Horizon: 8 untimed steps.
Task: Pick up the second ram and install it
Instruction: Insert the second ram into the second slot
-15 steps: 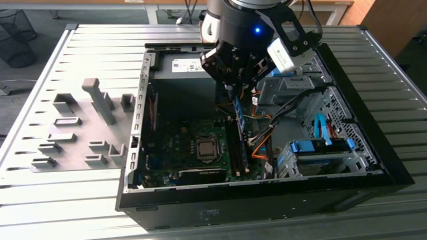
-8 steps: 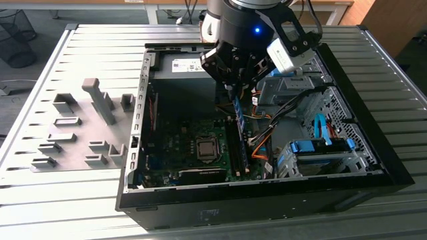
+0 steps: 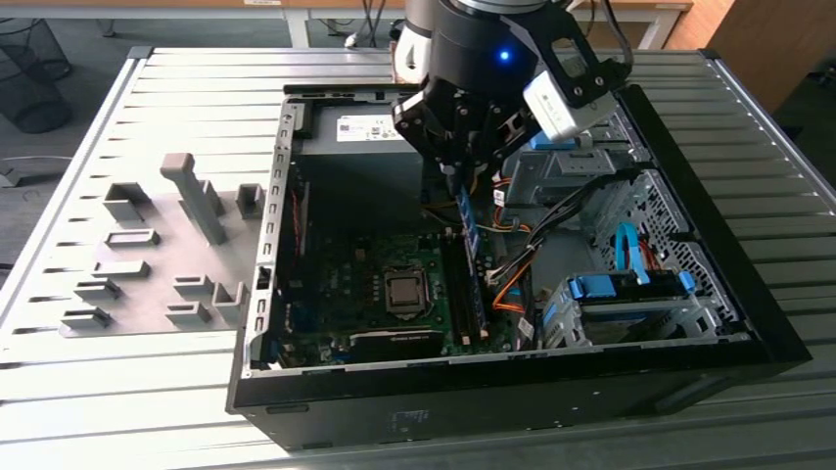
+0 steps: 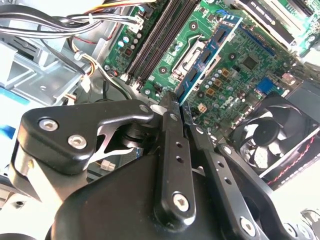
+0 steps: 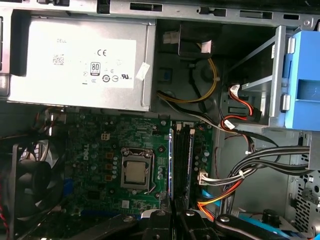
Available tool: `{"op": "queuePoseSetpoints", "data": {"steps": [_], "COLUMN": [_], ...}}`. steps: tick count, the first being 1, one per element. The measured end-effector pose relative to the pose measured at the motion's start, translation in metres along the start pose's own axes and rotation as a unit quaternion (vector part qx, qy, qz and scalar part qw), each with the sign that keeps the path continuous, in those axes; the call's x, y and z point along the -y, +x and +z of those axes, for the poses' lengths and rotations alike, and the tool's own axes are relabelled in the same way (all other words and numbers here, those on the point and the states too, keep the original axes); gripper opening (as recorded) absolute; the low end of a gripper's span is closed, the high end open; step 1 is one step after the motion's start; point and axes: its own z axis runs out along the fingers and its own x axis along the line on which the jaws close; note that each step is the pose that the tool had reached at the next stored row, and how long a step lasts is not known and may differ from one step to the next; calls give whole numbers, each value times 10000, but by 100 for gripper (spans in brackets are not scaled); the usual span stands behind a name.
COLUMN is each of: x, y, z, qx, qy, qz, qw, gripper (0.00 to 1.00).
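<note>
Install step in hand, by my read: gripper (image 3: 460,186) was clamped on the second ram (image 3: 465,217), held on edge at upper centre of the exterior view, above the motherboard (image 3: 379,284) slots. Next likely needs alignment over a free slot (image 5: 186,160) and a straight push.

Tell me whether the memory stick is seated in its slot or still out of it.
Out. The tool is shut on the memory stick, holding it edge-down above the green board; the slots lie beside it.
</note>
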Motion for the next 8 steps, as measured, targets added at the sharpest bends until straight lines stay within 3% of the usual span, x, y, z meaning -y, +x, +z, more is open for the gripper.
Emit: {"op": "queuePoseSetpoints", "data": {"steps": [8], "x": [0], "y": [0], "z": [22], "qx": [0], "qy": [0], "qz": [17], "qw": [10000], "gripper": [14]}}
